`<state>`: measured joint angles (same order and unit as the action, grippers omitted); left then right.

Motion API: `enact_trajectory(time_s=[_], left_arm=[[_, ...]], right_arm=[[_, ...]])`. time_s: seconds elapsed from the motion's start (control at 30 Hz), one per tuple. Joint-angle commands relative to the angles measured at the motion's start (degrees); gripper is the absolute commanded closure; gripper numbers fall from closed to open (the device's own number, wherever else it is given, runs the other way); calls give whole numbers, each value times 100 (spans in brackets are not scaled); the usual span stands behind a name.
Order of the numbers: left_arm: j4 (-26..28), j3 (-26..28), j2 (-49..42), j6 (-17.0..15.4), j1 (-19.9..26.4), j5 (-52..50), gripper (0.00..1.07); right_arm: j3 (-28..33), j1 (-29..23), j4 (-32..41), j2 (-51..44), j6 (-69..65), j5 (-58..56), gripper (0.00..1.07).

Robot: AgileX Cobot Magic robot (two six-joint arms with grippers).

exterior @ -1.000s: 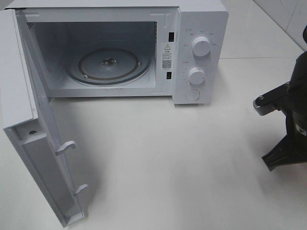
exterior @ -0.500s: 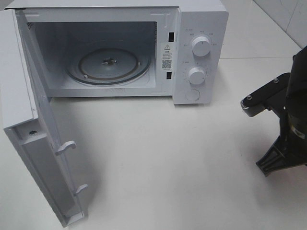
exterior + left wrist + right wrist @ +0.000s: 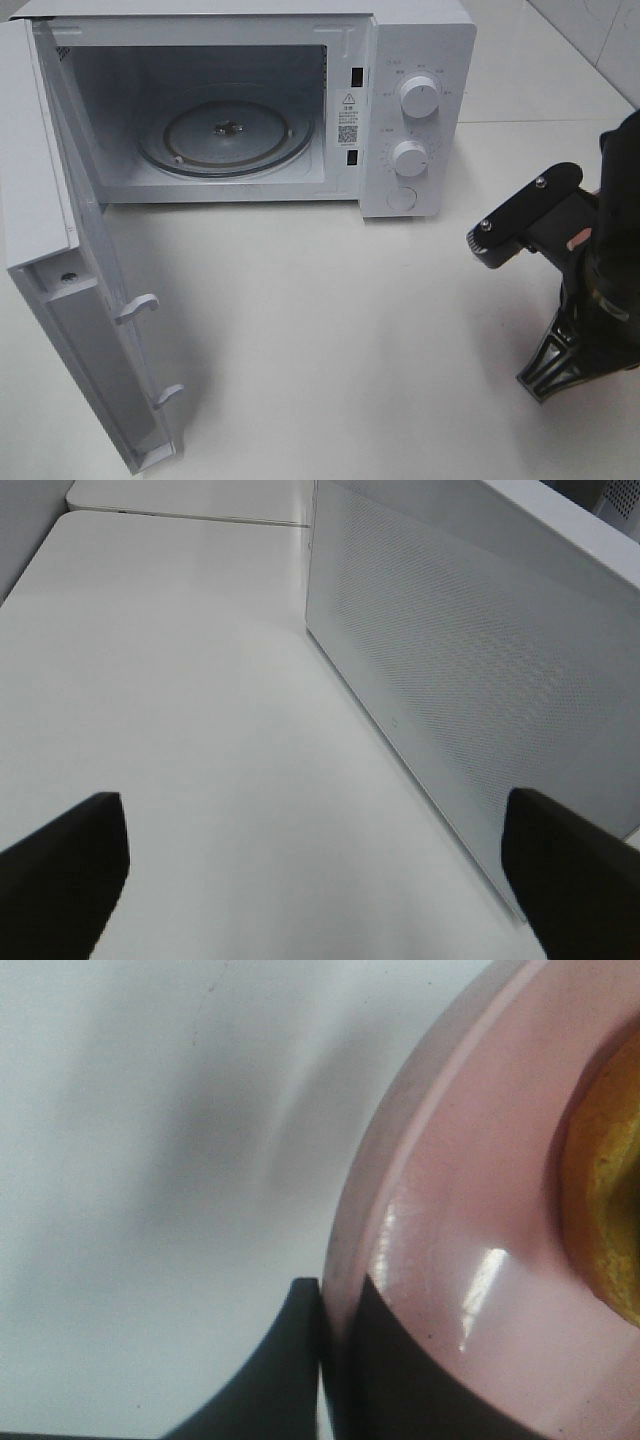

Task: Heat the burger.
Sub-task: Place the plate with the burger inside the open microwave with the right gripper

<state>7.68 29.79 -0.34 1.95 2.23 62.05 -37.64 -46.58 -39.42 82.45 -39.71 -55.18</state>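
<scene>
Clamping the rim of the pink plate [image 3: 470,1210], the right gripper [image 3: 335,1355] is pinching it between closed fingers. The burger [image 3: 612,1210] is sitting on that plate, with only its edge showing. The left gripper [image 3: 320,880] is hovering released, fingers spread wide, beside a perforated white panel [image 3: 470,680]. The microwave [image 3: 420,60] is standing with its door [image 3: 60,250] open and its turntable [image 3: 225,135] exposed.

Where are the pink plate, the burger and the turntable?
pink plate [image 3: 450,1240]: right wrist view, bare inner surface.
burger [image 3: 612,1190]: right wrist view, visible edge.
turntable [image 3: 225,135]: exterior high view, glass centre.
</scene>
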Motion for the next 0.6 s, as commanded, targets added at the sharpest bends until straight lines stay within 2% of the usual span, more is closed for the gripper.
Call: enact_trajectory(time_s=[0.03, 0.27, 0.6], left_arm=[[34, -17, -86, 11, 23, -86, 13], [34, -17, -86, 11, 23, -86, 13], [34, -17, -86, 11, 23, -86, 13]], right_arm=[[138, -155, -264, -92, 69, -264, 107], [470, -739, -218, -367, 69, -275, 107], [498, -1473, -223, -579, 115, -321, 107]])
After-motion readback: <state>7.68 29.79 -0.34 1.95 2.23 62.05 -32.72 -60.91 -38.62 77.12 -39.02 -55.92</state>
